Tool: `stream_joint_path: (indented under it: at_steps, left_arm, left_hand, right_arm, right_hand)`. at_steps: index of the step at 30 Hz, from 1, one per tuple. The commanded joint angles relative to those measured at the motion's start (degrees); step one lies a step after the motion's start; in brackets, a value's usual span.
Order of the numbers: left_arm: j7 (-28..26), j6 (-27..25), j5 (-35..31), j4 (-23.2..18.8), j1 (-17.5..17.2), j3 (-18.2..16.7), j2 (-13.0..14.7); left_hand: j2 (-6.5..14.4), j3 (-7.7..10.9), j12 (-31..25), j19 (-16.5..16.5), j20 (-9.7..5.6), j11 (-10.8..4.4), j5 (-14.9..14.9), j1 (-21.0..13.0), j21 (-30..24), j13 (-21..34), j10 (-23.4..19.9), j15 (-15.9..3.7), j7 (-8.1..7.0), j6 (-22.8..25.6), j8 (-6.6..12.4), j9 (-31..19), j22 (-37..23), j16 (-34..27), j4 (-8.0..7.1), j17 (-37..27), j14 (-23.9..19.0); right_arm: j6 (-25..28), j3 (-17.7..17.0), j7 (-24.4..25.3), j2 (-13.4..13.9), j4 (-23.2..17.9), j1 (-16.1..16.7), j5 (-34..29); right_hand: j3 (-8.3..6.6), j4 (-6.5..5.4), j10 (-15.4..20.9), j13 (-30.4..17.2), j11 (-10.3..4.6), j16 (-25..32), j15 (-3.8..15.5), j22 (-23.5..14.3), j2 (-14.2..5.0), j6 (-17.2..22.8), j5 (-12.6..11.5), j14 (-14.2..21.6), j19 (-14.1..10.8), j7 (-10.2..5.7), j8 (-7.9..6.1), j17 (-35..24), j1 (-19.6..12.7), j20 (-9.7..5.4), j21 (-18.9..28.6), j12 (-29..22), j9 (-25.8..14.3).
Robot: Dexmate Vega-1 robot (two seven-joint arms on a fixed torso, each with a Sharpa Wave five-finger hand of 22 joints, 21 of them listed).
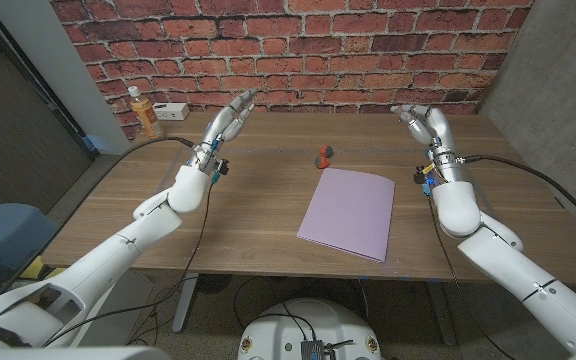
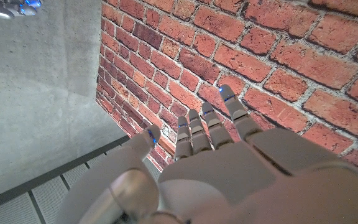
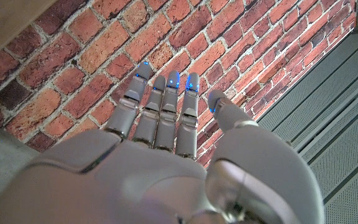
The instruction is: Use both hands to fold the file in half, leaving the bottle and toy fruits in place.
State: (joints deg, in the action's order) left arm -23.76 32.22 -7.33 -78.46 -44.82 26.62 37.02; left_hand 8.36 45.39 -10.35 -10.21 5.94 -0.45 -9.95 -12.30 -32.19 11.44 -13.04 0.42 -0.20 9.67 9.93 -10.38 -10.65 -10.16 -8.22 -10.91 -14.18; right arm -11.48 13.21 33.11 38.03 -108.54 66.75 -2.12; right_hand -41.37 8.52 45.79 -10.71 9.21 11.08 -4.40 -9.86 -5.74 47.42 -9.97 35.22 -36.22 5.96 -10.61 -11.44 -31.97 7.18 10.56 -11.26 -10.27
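A lilac file [image 1: 348, 211] lies closed on the wooden table [image 1: 258, 215], right of the middle. Two small toy fruits [image 1: 323, 156], each part orange-red and part grey, sit just beyond its far left corner. A bottle with orange drink [image 1: 143, 112] stands at the table's far left corner. My left hand [image 1: 226, 125] is raised above the far left part of the table, fingers straight and apart, holding nothing. My right hand [image 1: 423, 125] is raised over the far right, also open and empty. Both wrist views look past my left hand [image 2: 210, 162] and my right hand [image 3: 166, 155] at the brick wall.
A small white box [image 1: 173, 110] lies beside the bottle at the far edge. The red brick wall [image 1: 298, 50] stands right behind the table. A blue chair [image 1: 3, 235] sits off the table's left side.
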Motion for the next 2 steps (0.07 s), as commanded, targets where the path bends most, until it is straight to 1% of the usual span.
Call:
stream_joint_path:
  at_steps: [1,2]
  left_arm:
    - [8.0,2.3,10.4,10.1,2.2,-1.0,-3.0]
    - [8.5,2.2,11.0,10.6,2.4,-1.0,-3.1]
  left_hand:
    - [-0.2,-0.41,0.1,0.3,0.16,-0.07,-0.1,0.5,0.1,0.0,0.8,0.32,0.35,-1.1,-0.23,0.0,-0.2,0.1,-0.08,0.2,0.6]
    - [-0.1,-0.43,0.0,0.3,0.20,0.07,-0.1,0.6,0.1,0.0,1.0,0.34,0.46,-1.3,-0.27,0.0,-0.2,0.1,-0.09,0.2,0.7]
  right_arm:
    - [-5.6,3.6,3.7,-5.8,3.3,-3.2,-6.7]
    - [-6.3,4.3,3.3,-6.1,3.6,-4.0,-7.1]
  right_hand:
    - [-1.03,-0.04,0.7,-0.1,-0.04,0.7,0.32,-0.2,-1.25,0.6,-0.4,1.6,-2.2,-0.16,-0.20,-0.1,0.2,-0.33,1.1,-0.4,-0.1]
    - [-1.10,-0.03,0.8,-0.1,-0.25,0.7,0.42,-0.2,-1.26,0.7,-0.4,1.7,-2.4,-0.19,-0.25,-0.1,0.3,-0.45,1.2,-0.5,-0.1]
